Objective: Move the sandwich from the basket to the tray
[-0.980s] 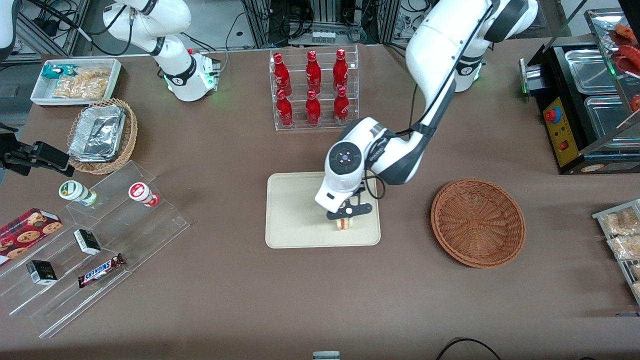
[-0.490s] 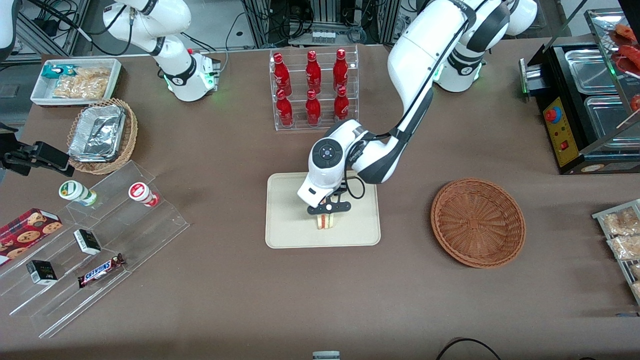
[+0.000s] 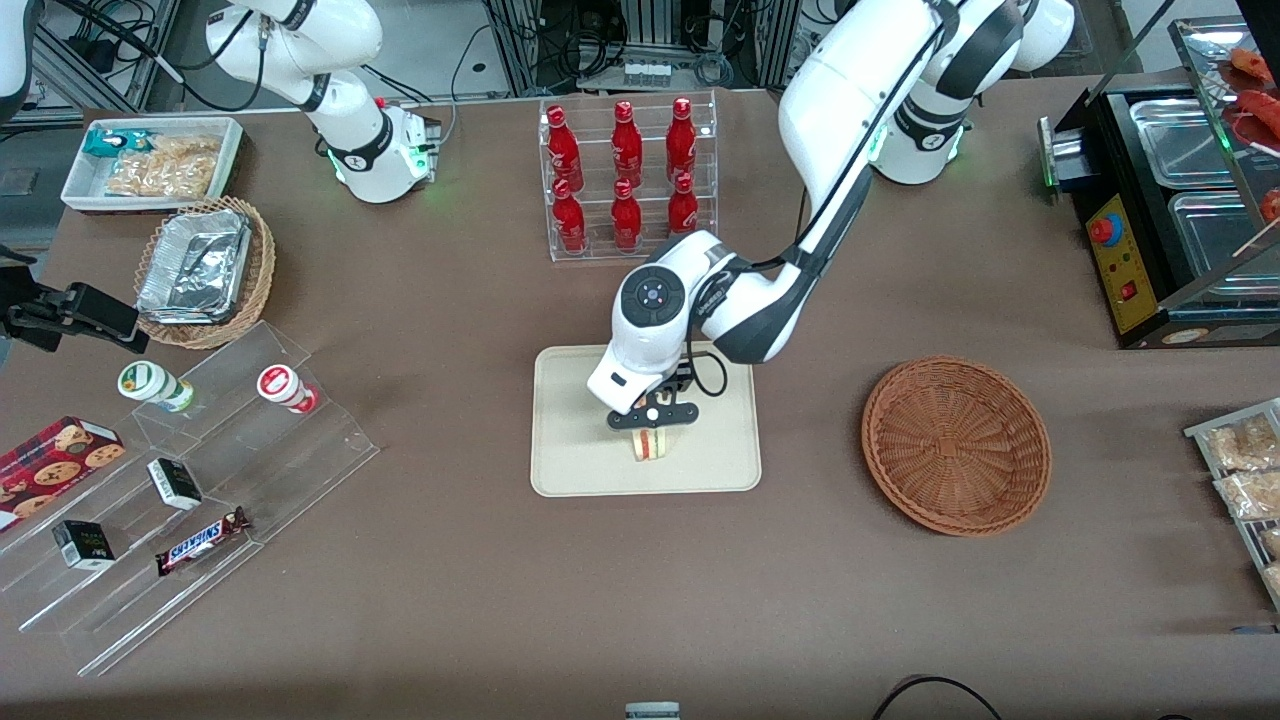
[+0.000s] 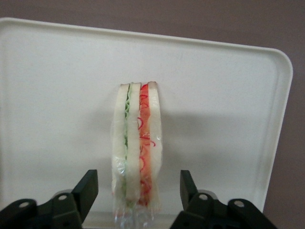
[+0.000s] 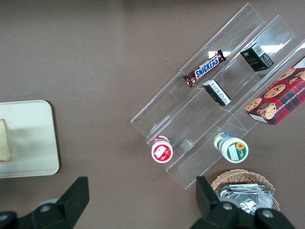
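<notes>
One sandwich (image 3: 650,444) stands on one tray (image 3: 570,460), right under the one working gripper (image 3: 652,420), whose two fingers (image 4: 88,188) sit spread either side of it, clear of the wrap. One reddish basket (image 3: 955,445) sits toward the working arm's end. Six red bottles (image 3: 625,175) fill the one clear rack (image 3: 627,250), three above three. One tan wicker basket (image 3: 262,270) carries foil trays, count unclear. One white bin (image 3: 75,195) of snacks. On the clear stepped stand (image 3: 300,450): two round cups (image 3: 283,387), two small dark boxes (image 3: 174,482), one Snickers bar (image 3: 200,540). One cookie box (image 3: 55,462) beside it.
</notes>
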{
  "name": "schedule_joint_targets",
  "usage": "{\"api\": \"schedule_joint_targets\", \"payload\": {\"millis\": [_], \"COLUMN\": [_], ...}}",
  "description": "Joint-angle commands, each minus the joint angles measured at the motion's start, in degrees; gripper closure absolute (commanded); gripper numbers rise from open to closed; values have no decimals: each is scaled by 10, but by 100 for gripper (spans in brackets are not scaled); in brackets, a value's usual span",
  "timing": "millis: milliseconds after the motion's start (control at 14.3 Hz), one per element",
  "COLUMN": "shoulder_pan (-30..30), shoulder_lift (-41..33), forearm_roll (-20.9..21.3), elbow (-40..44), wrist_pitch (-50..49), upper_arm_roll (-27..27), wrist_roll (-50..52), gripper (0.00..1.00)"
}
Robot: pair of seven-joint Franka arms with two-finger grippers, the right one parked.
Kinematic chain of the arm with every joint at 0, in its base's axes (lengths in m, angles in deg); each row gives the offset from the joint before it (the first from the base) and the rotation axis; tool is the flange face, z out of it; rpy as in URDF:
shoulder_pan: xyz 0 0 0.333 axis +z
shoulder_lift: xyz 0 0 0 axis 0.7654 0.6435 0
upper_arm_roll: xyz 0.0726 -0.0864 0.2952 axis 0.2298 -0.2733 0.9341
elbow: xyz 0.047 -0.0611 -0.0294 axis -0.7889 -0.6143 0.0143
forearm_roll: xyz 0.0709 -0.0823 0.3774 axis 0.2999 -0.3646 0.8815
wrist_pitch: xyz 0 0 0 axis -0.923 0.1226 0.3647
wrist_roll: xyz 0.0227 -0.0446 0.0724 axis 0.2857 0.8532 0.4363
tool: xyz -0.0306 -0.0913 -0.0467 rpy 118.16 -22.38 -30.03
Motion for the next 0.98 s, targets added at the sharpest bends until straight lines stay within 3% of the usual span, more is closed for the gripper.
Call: {"api": "schedule_joint_targets", "payload": {"millis": [0,140,490,910], "shoulder_pan": [-2,-3,1,0], "shoulder_lift": [-76,-104,-126,-185], "forearm_roll": [12,18,9,-63], "elbow": [-16,-16,-53,-125], "wrist_pitch": [-80,-144,-174,-182], "upper_arm_roll": [20,53,108,210], "wrist_roll": [3,11,-38,-202], "gripper": [0,0,0,0]}}
